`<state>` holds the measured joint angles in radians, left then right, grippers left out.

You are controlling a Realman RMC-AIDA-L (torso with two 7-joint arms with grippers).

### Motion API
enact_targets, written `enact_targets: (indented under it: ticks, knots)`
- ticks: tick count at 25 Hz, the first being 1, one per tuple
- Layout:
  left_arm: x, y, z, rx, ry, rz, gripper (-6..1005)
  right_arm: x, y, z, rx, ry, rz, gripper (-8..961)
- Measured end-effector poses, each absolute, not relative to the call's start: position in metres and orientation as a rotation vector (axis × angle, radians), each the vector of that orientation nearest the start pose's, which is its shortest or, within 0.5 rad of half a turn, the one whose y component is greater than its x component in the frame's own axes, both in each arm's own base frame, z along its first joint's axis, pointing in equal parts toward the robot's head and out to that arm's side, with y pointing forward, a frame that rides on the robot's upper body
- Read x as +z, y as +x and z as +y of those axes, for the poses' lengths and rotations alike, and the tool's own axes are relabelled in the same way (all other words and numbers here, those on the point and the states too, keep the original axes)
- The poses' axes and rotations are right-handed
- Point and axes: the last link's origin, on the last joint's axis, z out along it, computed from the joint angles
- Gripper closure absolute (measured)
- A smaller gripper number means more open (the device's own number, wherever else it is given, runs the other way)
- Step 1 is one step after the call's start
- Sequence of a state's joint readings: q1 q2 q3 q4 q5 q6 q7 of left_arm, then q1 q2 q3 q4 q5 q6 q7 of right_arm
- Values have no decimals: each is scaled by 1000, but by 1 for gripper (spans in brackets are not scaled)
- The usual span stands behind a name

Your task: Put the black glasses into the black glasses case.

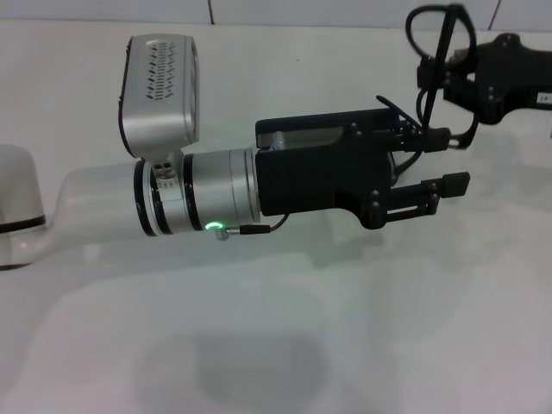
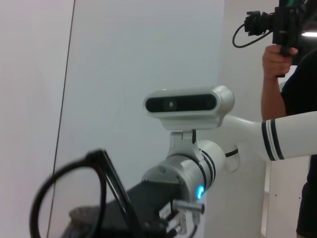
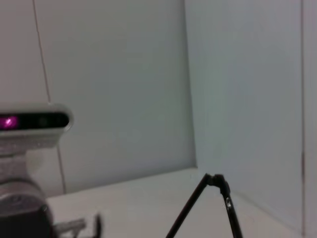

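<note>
The black glasses [image 1: 442,43] are held up in the air at the far right, one rounded lens and a slim temple arm showing. My right gripper [image 1: 450,76] reaches in from the right edge and is shut on their frame. The left wrist view shows the same glasses [image 2: 69,198] close up, in front of the right arm's black hand. In the right wrist view only the thin temple arms [image 3: 218,198] show. My left gripper [image 1: 448,161] hovers just below and left of the glasses, open, with a temple tip between its fingers. The black glasses case is out of view.
The white table [image 1: 362,345] runs under both arms, with a wall close behind. My left arm's wrist camera housing [image 1: 162,90] rises over the left part of the table. A person holding a camera [image 2: 282,49] stands behind the right arm.
</note>
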<state>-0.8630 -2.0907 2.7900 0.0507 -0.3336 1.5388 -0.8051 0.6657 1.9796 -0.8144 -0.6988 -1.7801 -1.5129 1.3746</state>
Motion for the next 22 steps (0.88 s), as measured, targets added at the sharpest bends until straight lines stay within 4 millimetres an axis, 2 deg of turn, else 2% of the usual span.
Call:
enact_targets:
  ticks: [9, 22]
  knots:
    - [-95, -153, 321, -1261, -2796, -213, 437, 27, 201, 380, 661, -2815, 246, 905]
    - [-96, -155, 317, -1271, -2792, -233, 438, 24, 202, 368, 645, -2906, 221, 905]
